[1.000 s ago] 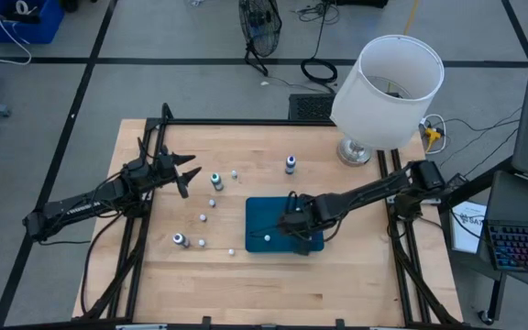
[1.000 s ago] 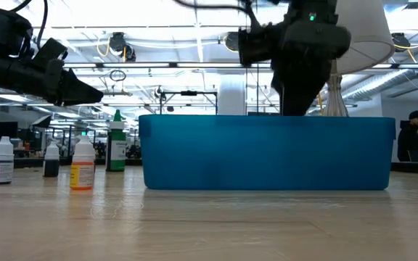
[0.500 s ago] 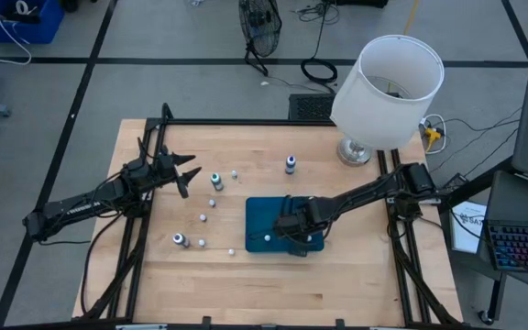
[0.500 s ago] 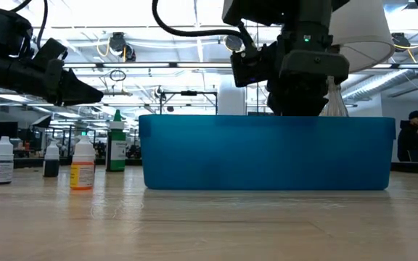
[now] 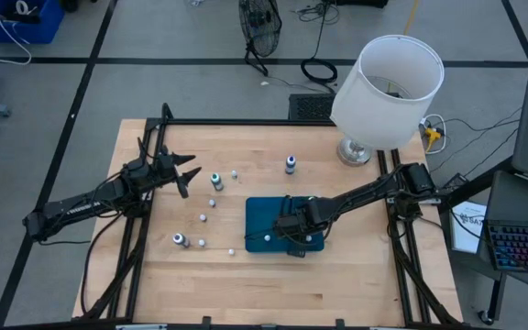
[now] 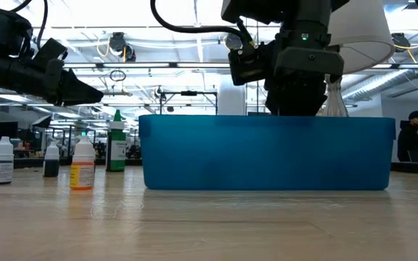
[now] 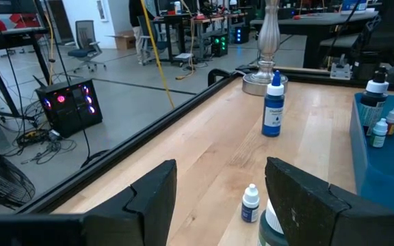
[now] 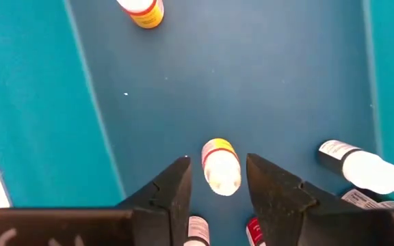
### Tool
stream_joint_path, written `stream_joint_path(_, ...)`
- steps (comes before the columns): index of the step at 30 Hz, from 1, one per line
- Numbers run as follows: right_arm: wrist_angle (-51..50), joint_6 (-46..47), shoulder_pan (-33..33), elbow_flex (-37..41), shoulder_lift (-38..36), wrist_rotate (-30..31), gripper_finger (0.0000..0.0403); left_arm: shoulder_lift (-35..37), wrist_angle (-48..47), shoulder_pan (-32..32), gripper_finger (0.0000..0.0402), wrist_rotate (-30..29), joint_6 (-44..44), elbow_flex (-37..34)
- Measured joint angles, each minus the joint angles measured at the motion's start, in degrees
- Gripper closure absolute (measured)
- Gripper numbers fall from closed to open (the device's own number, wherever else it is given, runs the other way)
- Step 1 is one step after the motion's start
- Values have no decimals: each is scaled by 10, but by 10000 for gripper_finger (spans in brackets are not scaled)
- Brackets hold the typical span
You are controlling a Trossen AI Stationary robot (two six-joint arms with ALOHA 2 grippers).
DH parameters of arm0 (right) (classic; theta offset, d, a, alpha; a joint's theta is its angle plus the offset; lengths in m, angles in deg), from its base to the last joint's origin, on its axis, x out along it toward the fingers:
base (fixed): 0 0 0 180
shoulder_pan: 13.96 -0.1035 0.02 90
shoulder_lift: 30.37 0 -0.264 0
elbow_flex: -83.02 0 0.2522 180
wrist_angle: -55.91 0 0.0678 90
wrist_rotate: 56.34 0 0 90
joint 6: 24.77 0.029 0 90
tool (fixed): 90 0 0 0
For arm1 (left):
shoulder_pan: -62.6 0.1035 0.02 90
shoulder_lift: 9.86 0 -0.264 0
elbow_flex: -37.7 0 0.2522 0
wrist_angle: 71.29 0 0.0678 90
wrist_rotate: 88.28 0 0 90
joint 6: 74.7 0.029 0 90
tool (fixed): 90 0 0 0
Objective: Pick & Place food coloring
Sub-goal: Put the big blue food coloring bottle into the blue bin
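My right gripper [image 8: 217,161] is open, pointing down inside the teal tray [image 5: 257,213]. Its fingers stand on either side of a small yellow-labelled food coloring bottle [image 8: 221,166] on the tray floor, with a gap on each side. Other bottles lie in the tray, one yellow-labelled [image 8: 142,10] and one dark with a white cap [image 8: 358,166]. In the low view the tray wall [image 6: 267,152] hides the fingers. My left gripper [image 5: 189,174] hovers open at the table's left, near a green-capped bottle [image 5: 216,181]. Several bottles stand on the wood, such as a blue one [image 5: 290,164].
A white-shaded lamp [image 5: 388,92] stands at the far right corner, its base [image 7: 269,76] on the wood. Loose bottles [image 5: 181,240] dot the table left of the tray. Bare wood lies along the near edge. A person [image 6: 414,138] sits beyond the table.
My right gripper has come down into the tray and shifted slightly toward the table's left. The left arm and the bottles on the wood have kept still.
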Motion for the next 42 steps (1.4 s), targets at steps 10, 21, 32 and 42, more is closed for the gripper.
stream_joint_path(10, 0, -1, 0, 0, -47, 2, 286, 0, 0, 0, 176, 0, 0, 0)
stream_joint_path(21, 31, -96, 44, 0, -133, 137, 283, 0, 0, 0, 176, 0, 0, 0)
stream_joint_path(32, 88, -183, 224, 0, -150, 106, 188, 0, 0, 0, 176, 0, 0, 0)
stream_joint_path(42, 73, -186, 308, 0, -121, 60, 166, 0, 0, 0, 176, 0, 0, 0)
